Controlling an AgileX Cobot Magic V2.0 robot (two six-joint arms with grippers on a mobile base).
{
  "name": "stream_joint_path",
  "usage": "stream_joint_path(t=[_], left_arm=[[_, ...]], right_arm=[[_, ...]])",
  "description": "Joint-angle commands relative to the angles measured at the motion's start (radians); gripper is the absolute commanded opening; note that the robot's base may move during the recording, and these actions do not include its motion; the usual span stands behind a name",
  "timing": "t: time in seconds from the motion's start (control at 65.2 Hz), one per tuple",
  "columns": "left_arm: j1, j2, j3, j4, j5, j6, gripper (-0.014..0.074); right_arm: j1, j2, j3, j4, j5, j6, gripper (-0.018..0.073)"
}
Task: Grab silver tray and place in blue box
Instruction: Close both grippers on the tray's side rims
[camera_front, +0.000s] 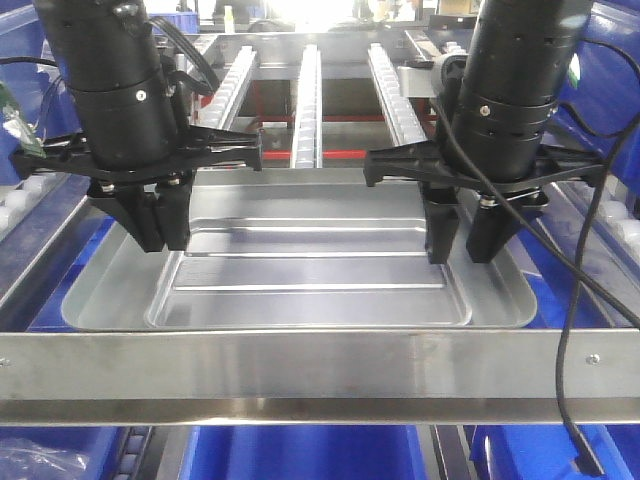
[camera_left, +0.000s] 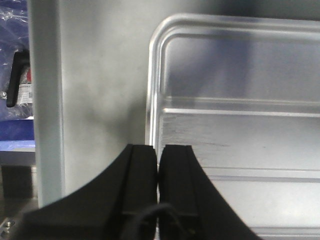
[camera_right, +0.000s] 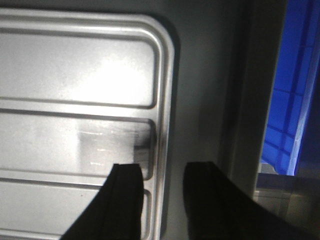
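On the left, our left claw is clenching the thin left rim of the wide, shallow matte silver metal tray, which is lying flat on the grey metal worktop. On the right, our right claw is standing released, one finger inside the right rim and one outside, ready to pinch it. A blue plastic box is showing below the shiny steel front rail. We are judging that this rail is standing in the way.
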Motion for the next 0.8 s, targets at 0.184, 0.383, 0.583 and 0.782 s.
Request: stream_joint_path(t=[0.184, 0.383, 0.583, 0.782], left_arm=[[-0.007, -0.046, -0.029, 0.009, -0.019, -0.003, -0.0006], [-0.007, -0.046, -0.029, -0.006, -0.019, -0.003, -0.0006], [-0.007, -0.046, -0.029, -0.006, -0.019, -0.003, -0.0005], [-0.007, -0.037, -0.029, 0.010, -0.019, -0.003, 0.0222]], right_arm=[[-0.002, -0.048, -0.034, -0.019, -0.024, -0.005, 0.0371], [-0.002, -0.048, -0.034, -0.018, -0.022, -0.005, 0.0371], [-0.002, -0.048, -0.034, 0.009, -0.023, -0.005, 0.0371], [-0.002, -0.048, -0.034, 0.018, -0.033, -0.005, 0.0374]])
